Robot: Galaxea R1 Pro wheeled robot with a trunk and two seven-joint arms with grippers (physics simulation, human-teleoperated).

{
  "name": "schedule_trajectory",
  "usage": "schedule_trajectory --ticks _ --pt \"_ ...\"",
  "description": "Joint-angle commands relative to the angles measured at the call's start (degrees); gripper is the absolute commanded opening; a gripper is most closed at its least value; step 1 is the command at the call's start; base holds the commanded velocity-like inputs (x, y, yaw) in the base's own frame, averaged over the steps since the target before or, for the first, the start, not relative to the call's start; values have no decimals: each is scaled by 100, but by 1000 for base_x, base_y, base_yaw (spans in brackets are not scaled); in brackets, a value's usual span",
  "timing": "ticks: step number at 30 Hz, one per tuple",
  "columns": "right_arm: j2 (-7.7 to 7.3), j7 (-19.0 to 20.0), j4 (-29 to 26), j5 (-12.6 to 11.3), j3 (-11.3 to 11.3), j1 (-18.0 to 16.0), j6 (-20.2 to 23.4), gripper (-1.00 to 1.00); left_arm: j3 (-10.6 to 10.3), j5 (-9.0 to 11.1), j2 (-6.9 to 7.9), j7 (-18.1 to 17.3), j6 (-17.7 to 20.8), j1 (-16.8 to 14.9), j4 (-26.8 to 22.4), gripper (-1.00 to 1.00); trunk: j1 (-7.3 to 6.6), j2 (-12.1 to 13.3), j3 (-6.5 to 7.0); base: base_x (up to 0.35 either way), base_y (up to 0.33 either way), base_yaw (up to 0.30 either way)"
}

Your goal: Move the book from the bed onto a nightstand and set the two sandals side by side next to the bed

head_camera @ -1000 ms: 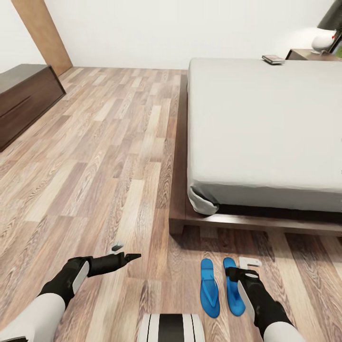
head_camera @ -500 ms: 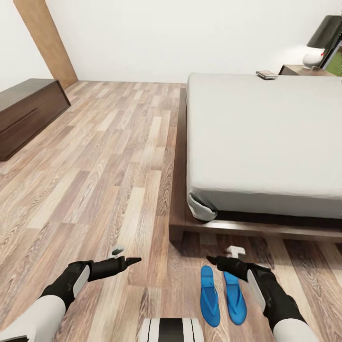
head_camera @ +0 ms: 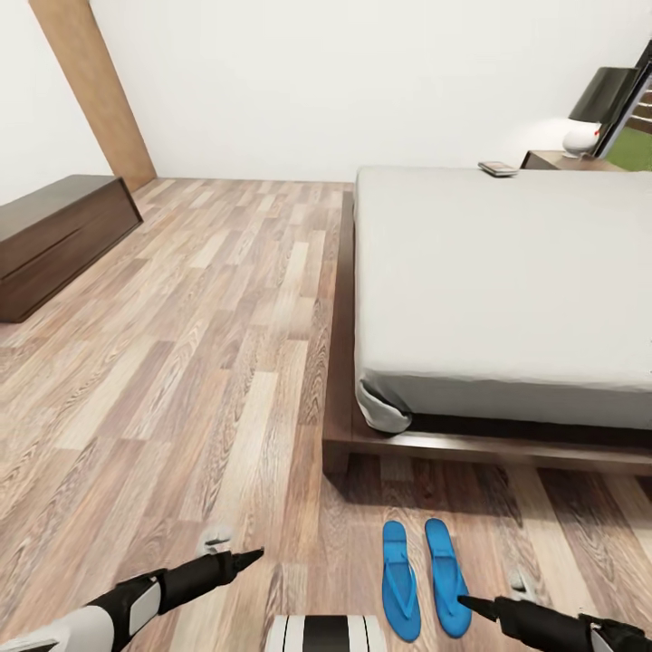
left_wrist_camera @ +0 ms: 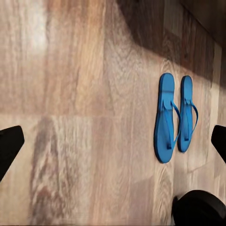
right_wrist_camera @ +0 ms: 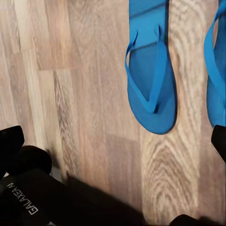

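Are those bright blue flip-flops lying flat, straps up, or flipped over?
Flat, straps up. Both bright blue flip-flops lie side by side on the wood-plank floor, thong straps showing on top.

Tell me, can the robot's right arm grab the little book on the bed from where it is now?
Probably not. The book lies at the far end of the bed, by the nightstand, while the right gripper hangs low over the floor beside the sandals. The whole mattress lies between them.

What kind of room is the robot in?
Most likely a bedroom. There is a big bed with a grey mattress, a nightstand with a lamp beside it, and two blue sandals on the wooden floor.
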Motion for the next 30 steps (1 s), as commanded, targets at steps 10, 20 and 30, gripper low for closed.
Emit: schedule_trajectory --ticks 10,20,30 --pt "2 12 476 -42 9 -6 -698 100 2 43 13 -15 -181 172 81 100 -27 12 219 0 0 0" --pt "45 -13 493 -35 9 -3 -710 100 -1 41 -2 -13 -181 174 82 100 -52 25 440 0 0 0" --pt "52 -25 498 -26 14 -3 -710 100 -6 35 -11 -6 -182 174 82 100 -78 39 662 0 0 0"
